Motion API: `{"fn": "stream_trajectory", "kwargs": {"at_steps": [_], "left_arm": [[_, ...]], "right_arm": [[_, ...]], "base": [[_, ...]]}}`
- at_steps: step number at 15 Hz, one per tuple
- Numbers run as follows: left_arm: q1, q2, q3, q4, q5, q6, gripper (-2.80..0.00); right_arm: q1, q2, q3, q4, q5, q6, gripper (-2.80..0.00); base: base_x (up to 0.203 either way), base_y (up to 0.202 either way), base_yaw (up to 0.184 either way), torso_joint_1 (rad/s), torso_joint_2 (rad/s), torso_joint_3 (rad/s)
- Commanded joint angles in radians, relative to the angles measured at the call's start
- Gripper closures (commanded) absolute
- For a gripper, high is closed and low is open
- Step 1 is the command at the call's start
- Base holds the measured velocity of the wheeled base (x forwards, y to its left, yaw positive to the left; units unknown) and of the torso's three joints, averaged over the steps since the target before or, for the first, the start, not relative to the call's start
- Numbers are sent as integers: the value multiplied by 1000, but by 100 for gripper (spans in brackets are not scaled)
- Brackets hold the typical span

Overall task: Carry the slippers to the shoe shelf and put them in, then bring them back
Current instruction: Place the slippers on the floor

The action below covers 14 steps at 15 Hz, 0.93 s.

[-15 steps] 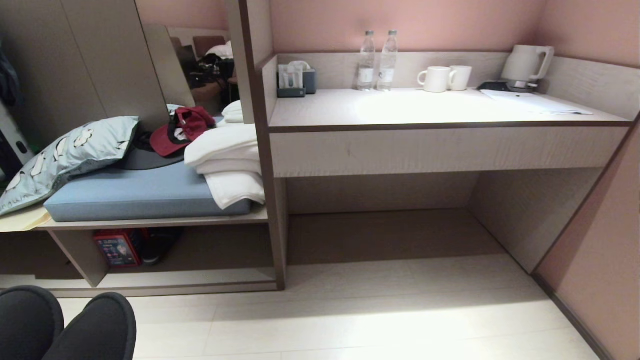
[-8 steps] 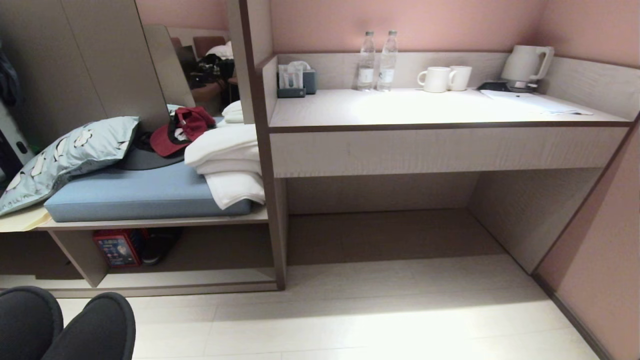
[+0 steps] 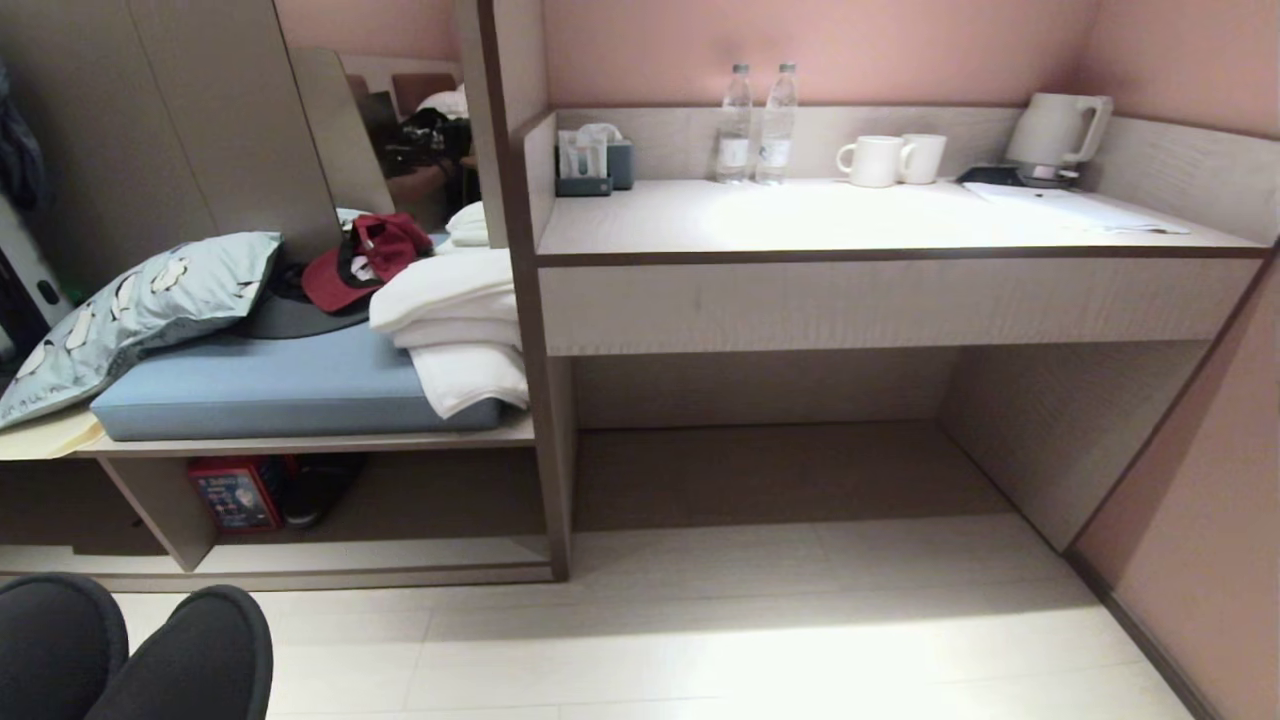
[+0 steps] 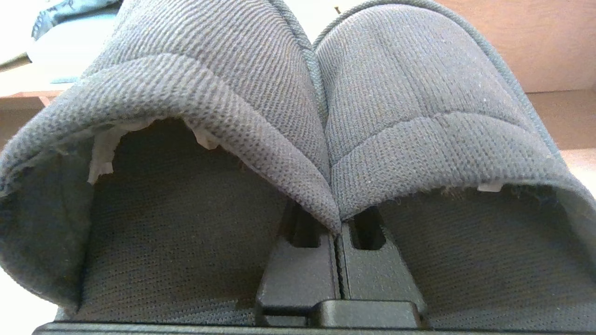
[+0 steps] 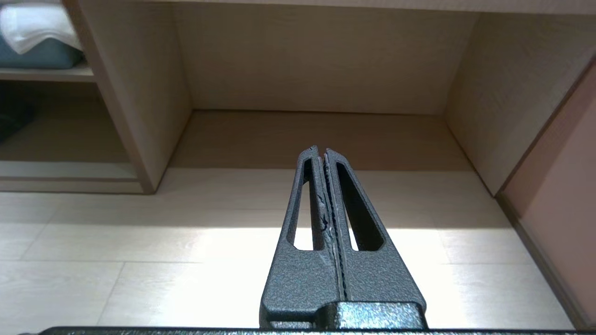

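At the head view's lower left, the slippers (image 3: 130,650) hang pinched by their inner edges in the left gripper (image 4: 337,228), its fingers closed on both; the shelf (image 3: 400,500) lies ahead. So thin a pinch could let one slip. The right gripper (image 5: 322,153) is closed, empty.

Slippers (image 4: 260,93): pair, dark charcoal ribbed fabric, closed rounded toes, side by side, inner edges touching and pinched together at the opening. Toes show at the head view's lower left. Shoe shelf (image 3: 330,575): low beige wood-grain cubby, dark edging, under the blue-cushioned bench, beyond the slippers.
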Motion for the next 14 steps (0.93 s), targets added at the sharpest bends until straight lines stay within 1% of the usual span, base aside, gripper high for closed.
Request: {"fn": "stream_trajectory", "kwargs": {"at_steps": [1,14], "left_arm": [[-1,1,0,0,1,0,0],[0,2,0,0,1,-1,0]], "right_arm": [[0,-1,0,0,1,0,0],[0,-1,0,0,1,0,0]], "base": [[0,-188,-1,5,7,2],[0,-197,2,2,2,3]]}}
